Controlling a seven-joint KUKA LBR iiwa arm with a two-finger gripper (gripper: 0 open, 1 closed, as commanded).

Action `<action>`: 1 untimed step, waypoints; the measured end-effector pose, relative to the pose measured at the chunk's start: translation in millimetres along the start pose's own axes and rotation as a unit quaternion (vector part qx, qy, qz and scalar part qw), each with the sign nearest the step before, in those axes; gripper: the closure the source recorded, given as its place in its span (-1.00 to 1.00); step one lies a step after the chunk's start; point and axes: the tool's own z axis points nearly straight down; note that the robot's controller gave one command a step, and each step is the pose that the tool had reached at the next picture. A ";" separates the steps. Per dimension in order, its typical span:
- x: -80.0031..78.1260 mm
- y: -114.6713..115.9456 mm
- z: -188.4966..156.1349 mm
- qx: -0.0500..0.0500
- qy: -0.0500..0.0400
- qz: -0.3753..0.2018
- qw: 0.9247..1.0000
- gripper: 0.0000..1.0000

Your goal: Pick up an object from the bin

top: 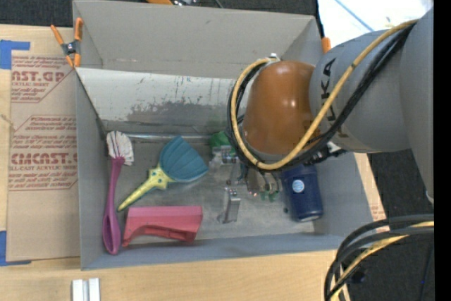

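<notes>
The gripper (241,197) hangs low in the bin (91,151), right of centre, beneath the orange cover (278,109) on the wrist. It stands above bare floor. Whether it is spread or pressed together cannot be told from this view, and nothing is seen pinched in it.

Nearest objects:
- A blue can (303,195) lies on its side just beside the gripper, toward the arm's side of the bin and near the front wall.
- A teal scoop (183,160) with a yellow handle lies near the gripper on the opposite side.
- A small green item (220,139) lies by the back wall, partly hidden by the arm.

Well apart, at the far end, lie a pink block (162,223) and a long pink brush (111,201) with white bristles.

Handling judgement: the blue can is the closest candidate. It appears stiff, smooth and round, so it is likely to roll or slip. Take hold across the middle of its body, with the jaws square to its long axis. The scoop appears light and rigid; its narrow yellow handle offers the better hold, as the broad teal head is likely too wide.
</notes>
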 end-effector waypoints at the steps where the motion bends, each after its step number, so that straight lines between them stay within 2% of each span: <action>1: 0.0 0.1 0.1 0.000 0.000 0.000 1.000 -1.00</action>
